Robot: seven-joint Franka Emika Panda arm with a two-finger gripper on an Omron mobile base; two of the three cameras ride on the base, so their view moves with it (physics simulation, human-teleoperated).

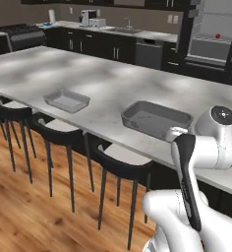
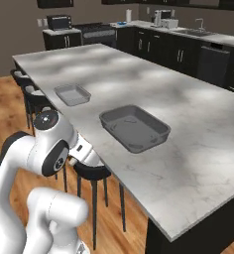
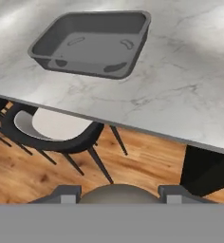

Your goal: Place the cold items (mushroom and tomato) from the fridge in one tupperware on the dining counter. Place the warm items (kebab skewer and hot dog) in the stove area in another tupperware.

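My fingers (image 3: 66,194) were clenched on a rounded grey-brown lump that I took to be the mushroom (image 3: 116,192). Only its top showed between the two tips, so the grip was a judgement from how snugly it sat there.

They hung just off the near edge of the dining counter (image 3: 180,85), over a dark stool (image 3: 57,133) and the wooden floor (image 3: 147,156). The larger tupperware (image 3: 80,66) lay beyond that edge, ahead of the fingers and a little to the left, and it looked empty. Its long side ran roughly along the counter's near edge, across my line of approach, so a short carry forward and slightly left would have put the mushroom over its open middle.

From the base, the same tub (image 1: 155,129) sat near the counter edge, just past my arm. The smaller tupperware (image 1: 66,100) sat well apart to its left, also looking empty. Far off on the right, the fridge (image 1: 206,49) stood open with a small red thing on a shelf, probably the tomato (image 1: 217,36).

I judged the drop to turn on clearing the tub's near wall before letting go.
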